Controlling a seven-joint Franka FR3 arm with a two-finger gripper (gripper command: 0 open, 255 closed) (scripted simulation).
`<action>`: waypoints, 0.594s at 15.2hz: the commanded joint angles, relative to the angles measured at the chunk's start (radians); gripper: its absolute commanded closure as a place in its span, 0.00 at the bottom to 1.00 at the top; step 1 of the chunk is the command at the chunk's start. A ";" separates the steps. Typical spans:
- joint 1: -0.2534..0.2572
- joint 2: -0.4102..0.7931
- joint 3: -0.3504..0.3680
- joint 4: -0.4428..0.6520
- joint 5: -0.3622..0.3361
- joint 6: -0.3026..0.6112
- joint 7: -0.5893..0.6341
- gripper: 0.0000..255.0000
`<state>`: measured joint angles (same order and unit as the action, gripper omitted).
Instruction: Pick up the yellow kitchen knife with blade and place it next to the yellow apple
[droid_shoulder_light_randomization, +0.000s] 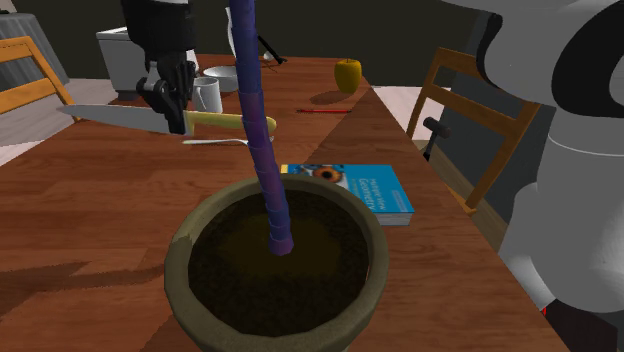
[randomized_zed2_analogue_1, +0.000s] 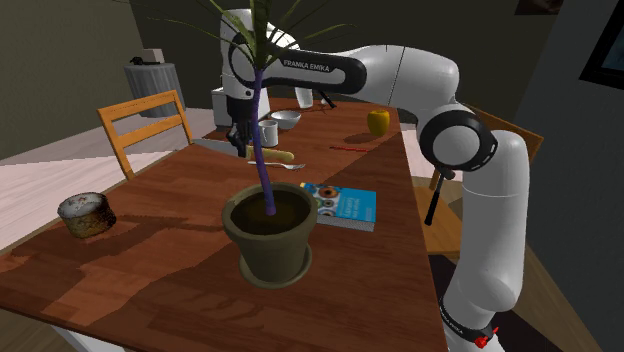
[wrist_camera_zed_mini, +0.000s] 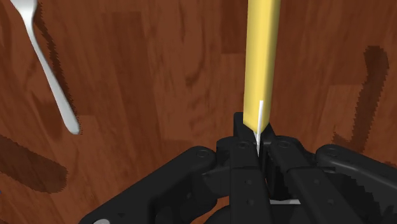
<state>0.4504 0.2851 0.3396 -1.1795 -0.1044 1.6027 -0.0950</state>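
- The gripper (droid_shoulder_light_randomization: 172, 115), upper left in the shoulder view, is clamped on the knife (droid_shoulder_light_randomization: 210, 121) where the grey blade meets the yellow handle. The knife hangs level above the table (droid_shoulder_light_randomization: 90, 210).
- The next move probably calls for carrying it level toward the yellow apple (droid_shoulder_light_randomization: 348, 73) at top centre, skirting the purple plant stem (droid_shoulder_light_randomization: 258, 110) and white mug (droid_shoulder_light_randomization: 207, 95), then lowering it beside the fruit.
- The hand points straight down; in the second exterior view the arm arches over from the right.

Table (droid_shoulder_light_randomization: 110, 210) glossy grained wood; knife (droid_shoulder_light_randomization: 150, 119) blade smooth metal, handle matt.
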 joint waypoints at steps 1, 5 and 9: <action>0.009 0.023 0.001 0.063 -0.008 -0.041 0.002 1.00; 0.030 0.070 0.001 0.191 -0.027 -0.124 0.005 1.00; 0.065 0.145 -0.001 0.369 -0.055 -0.228 0.006 1.00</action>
<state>0.5006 0.4000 0.3394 -0.8745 -0.1480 1.4099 -0.0910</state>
